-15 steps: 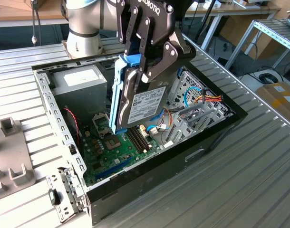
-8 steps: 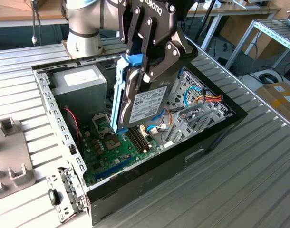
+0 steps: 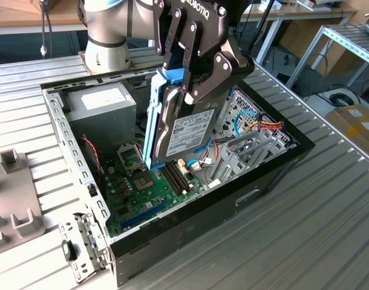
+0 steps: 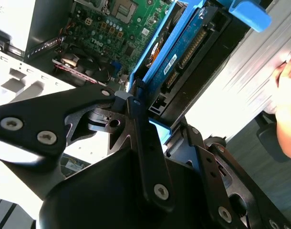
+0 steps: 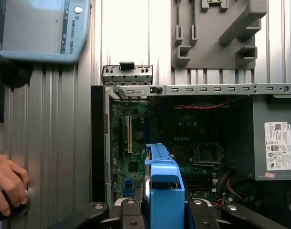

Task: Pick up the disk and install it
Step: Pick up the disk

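The disk (image 3: 190, 136) hangs on edge, tilted, above the open computer case (image 3: 275, 175). Its white label faces the exterior view's right and a light blue frame (image 3: 152, 121) runs along its edge. My black gripper (image 3: 186, 89) is shut on the disk's upper end, one finger on each face. The disk sits over the motherboard (image 3: 142, 187), beside the drive cage and cables (image 3: 260, 127). In the second wrist view the disk (image 4: 183, 52) appears edge-on with its connectors showing, clamped in the gripper (image 4: 152, 117). The first wrist view looks down the blue frame (image 5: 164, 191) into the case.
A grey power-supply box (image 3: 103, 106) fills the case's far corner. A grey fixture plate (image 3: 12, 199) lies at the exterior view's left, and a loose metal bracket (image 3: 81, 241) by the case's near corner. A person's hand (image 5: 7, 183) rests on the table near a pendant (image 5: 40, 28).
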You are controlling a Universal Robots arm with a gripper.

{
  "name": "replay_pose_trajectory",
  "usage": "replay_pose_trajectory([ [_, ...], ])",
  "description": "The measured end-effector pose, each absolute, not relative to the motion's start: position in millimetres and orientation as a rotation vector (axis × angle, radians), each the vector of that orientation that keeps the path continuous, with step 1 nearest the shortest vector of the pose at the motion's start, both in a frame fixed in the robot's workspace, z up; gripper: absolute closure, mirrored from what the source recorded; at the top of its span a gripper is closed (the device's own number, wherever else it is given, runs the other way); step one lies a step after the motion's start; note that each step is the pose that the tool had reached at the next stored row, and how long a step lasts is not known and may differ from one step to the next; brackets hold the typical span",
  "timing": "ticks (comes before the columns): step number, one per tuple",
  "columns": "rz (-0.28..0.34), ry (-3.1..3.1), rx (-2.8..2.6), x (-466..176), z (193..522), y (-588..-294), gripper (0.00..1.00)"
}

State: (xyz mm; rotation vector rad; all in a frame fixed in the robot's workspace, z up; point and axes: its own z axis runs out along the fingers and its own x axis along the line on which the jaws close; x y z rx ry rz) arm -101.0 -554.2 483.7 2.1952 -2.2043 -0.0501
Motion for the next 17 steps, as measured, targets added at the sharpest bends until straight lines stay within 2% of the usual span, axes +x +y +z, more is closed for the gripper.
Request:
replay_pose_trajectory([
  [17,-0.048,-2.204,2.194,-94.7,483.5,-554.2,0.63],
])
